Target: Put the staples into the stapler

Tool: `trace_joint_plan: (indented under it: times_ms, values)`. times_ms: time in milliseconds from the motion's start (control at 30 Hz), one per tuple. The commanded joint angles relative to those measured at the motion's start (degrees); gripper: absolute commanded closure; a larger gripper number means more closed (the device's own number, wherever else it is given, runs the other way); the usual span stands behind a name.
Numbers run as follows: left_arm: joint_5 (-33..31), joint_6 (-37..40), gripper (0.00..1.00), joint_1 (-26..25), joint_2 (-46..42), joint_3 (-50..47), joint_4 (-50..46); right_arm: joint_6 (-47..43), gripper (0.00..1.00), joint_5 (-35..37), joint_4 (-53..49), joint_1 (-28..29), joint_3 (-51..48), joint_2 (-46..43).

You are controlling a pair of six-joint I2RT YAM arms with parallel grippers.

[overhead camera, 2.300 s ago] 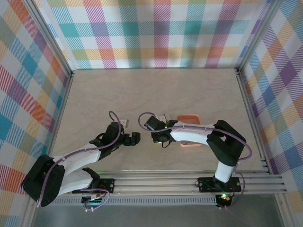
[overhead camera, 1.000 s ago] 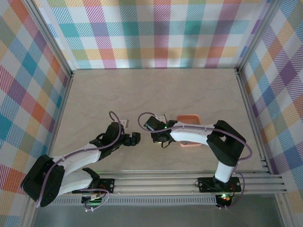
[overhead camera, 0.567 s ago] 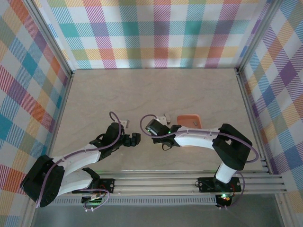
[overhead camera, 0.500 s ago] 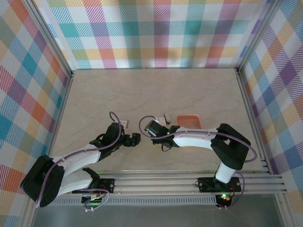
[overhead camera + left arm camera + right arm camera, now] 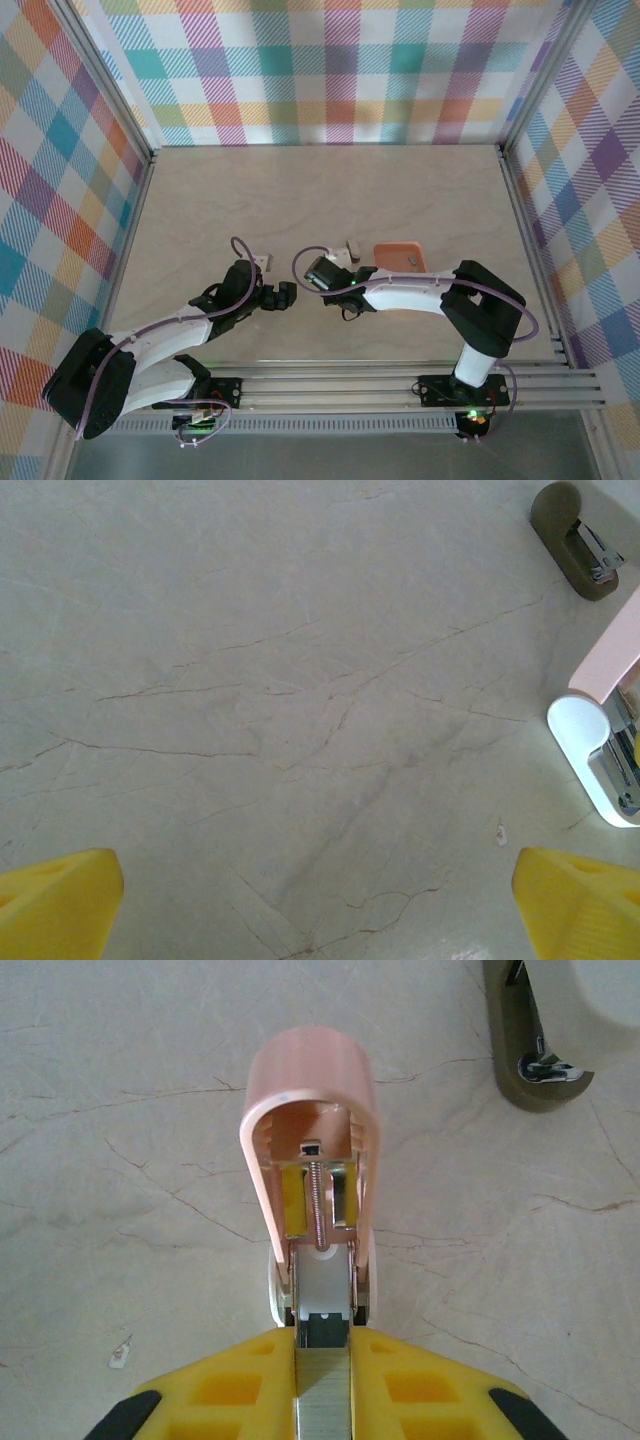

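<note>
Here, the right gripper [image 5: 322, 1370] pinches a strip of staples [image 5: 322, 1400], aimed at the open pink stapler [image 5: 310, 1090], which sits toward the middle of the table's [image 5: 330, 190] near edge. The left gripper [image 5: 320, 900] hangs spread beside it. Loading is under way. Next, the strip, seemingly just outside the channel, needs a straight push in.

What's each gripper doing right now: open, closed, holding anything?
Left gripper: open, holding nothing.
Right gripper: closed on the staples, lined up with the opened stapler.
</note>
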Motion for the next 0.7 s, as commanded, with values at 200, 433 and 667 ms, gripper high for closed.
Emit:
trace_joint_plan:
  times_ms: [200, 433, 667]
  values:
    - [-0.42, 0.89, 0.0, -0.85, -0.92, -0.67, 0.77, 0.3, 0.82, 1.08, -1.39, 0.33, 2.1, 0.58]
    - [-0.5, 0.98, 0.0, -0.85, -0.92, -0.58, 0.76, 0.3, 0.82, 0.46, -1.62, 0.26, 2.33, 1.6]
    - [-0.52, 1.03, 0.0, -0.85, -0.84, -0.49, 0.77, 0.29, 0.82, 0.22, -2.27, 0.34, 2.85, 2.15]
